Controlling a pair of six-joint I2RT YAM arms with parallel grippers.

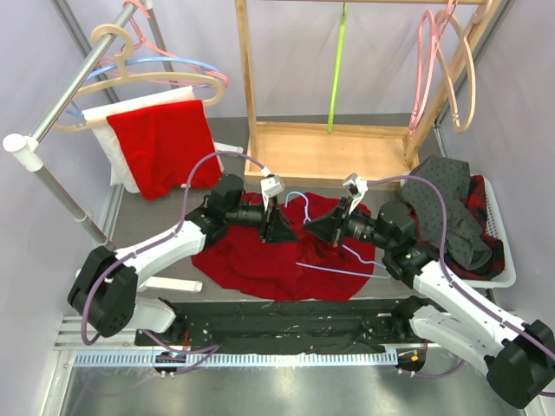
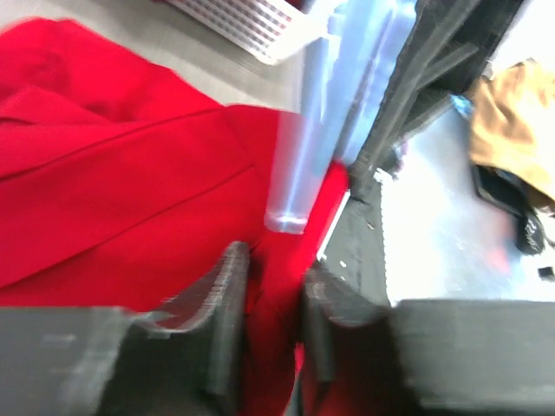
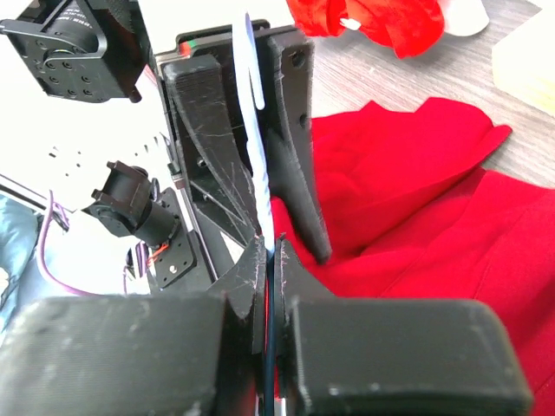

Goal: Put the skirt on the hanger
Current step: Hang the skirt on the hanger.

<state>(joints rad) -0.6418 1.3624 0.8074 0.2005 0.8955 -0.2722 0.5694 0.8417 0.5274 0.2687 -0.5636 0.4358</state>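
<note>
right hand pinches hanger; left hand narrow, skirt directly beneath, grip unclear.

Crumpled red skirt flat beneath thin pale-blue hanger

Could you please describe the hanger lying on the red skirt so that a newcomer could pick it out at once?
Start at the red skirt spread in the middle of the table. Across it lies a thin pale blue hanger, held in the fingers of the right gripper. It alone is down at table level; the other hangers, beige, pink and blue, hang on the rails.
</note>
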